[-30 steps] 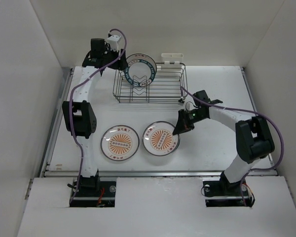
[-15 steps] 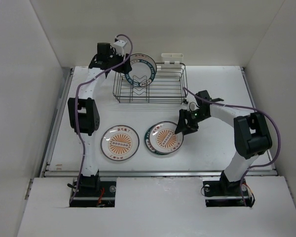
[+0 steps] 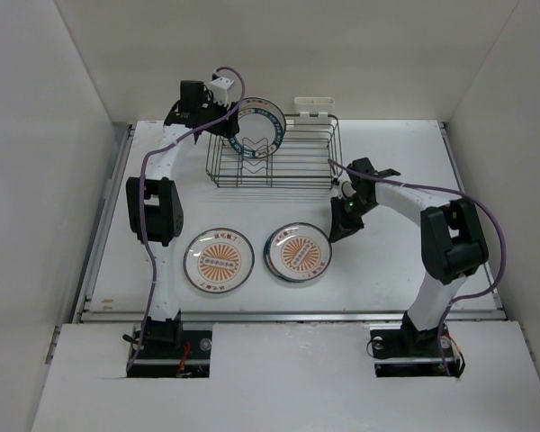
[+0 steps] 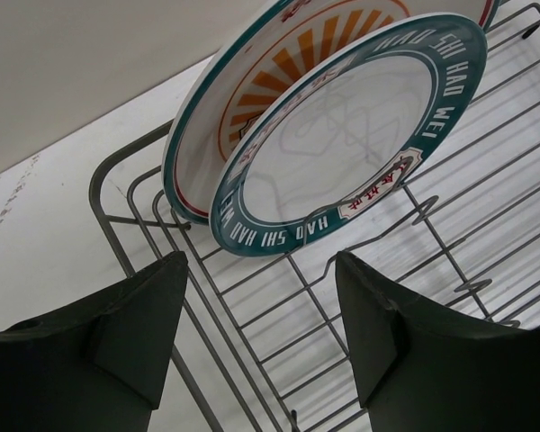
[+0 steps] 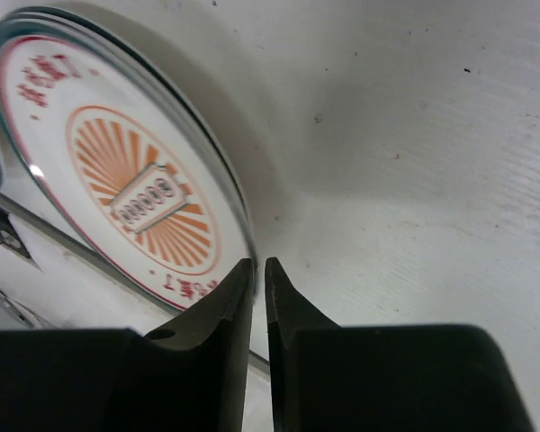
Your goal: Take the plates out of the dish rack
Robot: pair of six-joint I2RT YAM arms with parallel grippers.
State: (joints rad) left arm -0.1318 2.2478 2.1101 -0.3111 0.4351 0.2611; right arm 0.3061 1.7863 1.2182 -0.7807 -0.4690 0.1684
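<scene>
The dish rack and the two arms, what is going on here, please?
Two arms are unloading the dish rack. The left plate and the right plate lie flat on the table in front of it. The teal-rimmed plate and the sunburst plate behind it stand in the rack. The left gripper is open close to them, holding nothing. The right gripper is shut and empty, beside the right plate.

White plates carry orange sunbursts and teal rims.
</scene>
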